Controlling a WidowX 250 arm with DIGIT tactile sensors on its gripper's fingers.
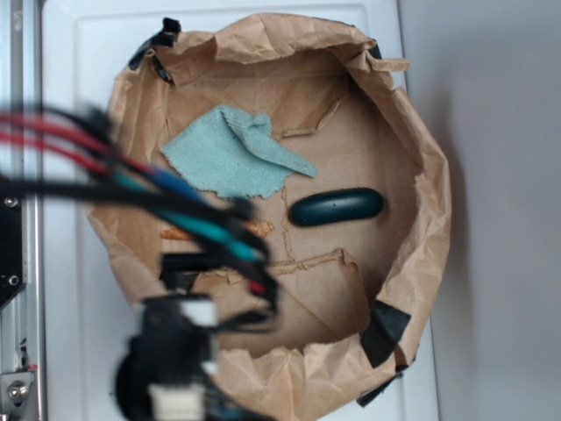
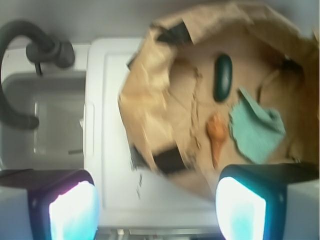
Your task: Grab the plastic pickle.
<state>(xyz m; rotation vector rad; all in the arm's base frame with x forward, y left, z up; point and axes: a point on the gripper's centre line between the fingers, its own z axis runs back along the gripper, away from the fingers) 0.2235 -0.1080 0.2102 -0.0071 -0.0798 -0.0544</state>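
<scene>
Seen from the wrist, the gripper (image 2: 157, 210) hangs with fingers wide apart above the white worktop (image 2: 112, 170), the seashell (image 2: 216, 131) plain there but cable-hidden outside, the plastic pickle (image 2: 223, 77) beyond on the paper bowl's (image 1: 421, 175) floor beside the teal cloth (image 1: 230, 153).

Seashell (image 1: 259, 228) — mostly behind blurred cables (image 1: 131, 189)

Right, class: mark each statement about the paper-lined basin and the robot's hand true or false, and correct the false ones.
1. The plastic pickle lies inside the brown paper. True.
2. The hand is holding the pickle. False: it is open and empty, away from the pickle.
3. The teal cloth covers the pickle. False: the cloth lies beside it, the pickle fully exposed.
4. An orange seashell lies near the cloth. True.
</scene>
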